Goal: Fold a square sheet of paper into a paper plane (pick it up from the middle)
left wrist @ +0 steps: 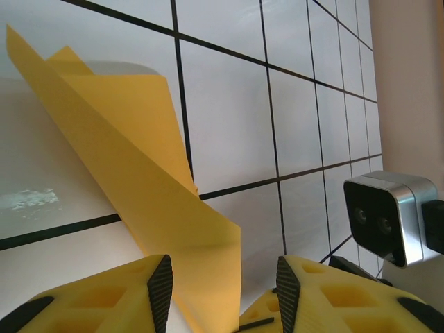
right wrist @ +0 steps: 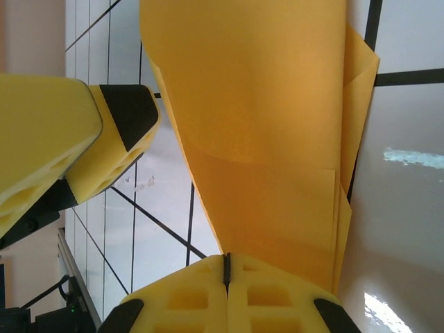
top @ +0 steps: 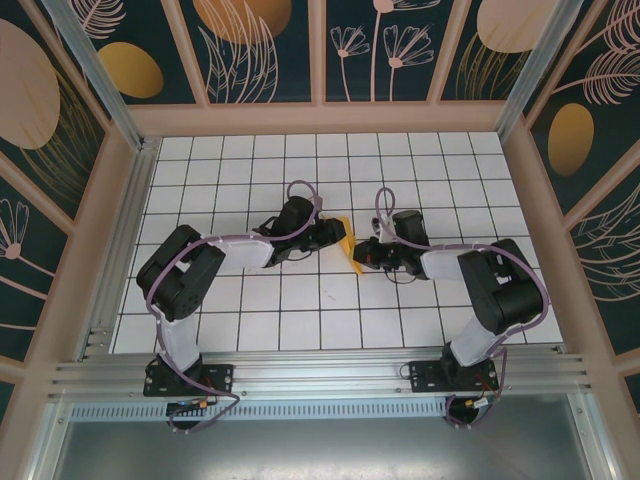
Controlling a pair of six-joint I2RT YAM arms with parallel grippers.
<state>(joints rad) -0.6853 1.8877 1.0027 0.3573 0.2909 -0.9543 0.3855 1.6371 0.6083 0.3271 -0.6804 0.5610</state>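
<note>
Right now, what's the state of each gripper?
Left gripper: open, jaws either side of the folded orange paper, not pinching it.
Right gripper: shut on the folded orange paper.

The paper (top: 346, 243) stands up off the middle of the bench (top: 250, 320), between the two claws. The left claw (top: 336, 236) lies just left of it, its parted fingers (left wrist: 161, 281) on either side of the paper's lower end. The right claw (top: 364, 254) lies just right of it and slightly nearer, its fingers (right wrist: 180, 298) pressed together on the paper's edge.
</note>
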